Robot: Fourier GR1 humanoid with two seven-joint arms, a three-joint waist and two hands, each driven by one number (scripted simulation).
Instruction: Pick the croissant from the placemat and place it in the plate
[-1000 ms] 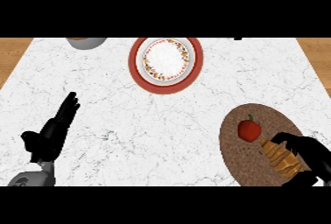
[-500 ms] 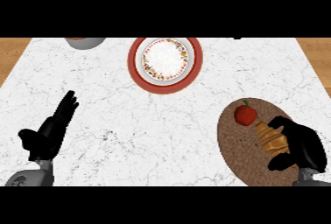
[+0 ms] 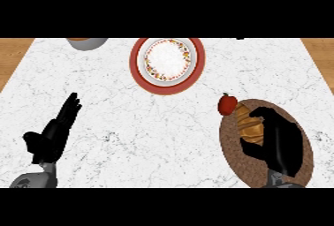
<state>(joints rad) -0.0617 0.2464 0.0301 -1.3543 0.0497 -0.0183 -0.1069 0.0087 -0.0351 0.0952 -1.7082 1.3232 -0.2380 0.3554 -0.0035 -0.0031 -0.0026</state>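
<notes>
The croissant [image 3: 250,125] is largely hidden beneath the right hand [image 3: 282,145], whose fingers [image 3: 261,113] are curled over it; only its golden left part is seen, lying on the brown placemat [image 3: 235,154]. The placemat's lower edge is cut off by the view's border. A red apple [image 3: 227,104] sits at the placemat's upper-left rim. The plate [image 3: 168,64] — red-rimmed, with a patterned inner ring — is seen well apart, near the counter's [image 3: 130,123] far edge, with nothing on it. A grey bowl [image 3: 87,42] is partly cut off at upper left. The left hand [image 3: 53,137] rests at lower left, fingers straight and together.
</notes>
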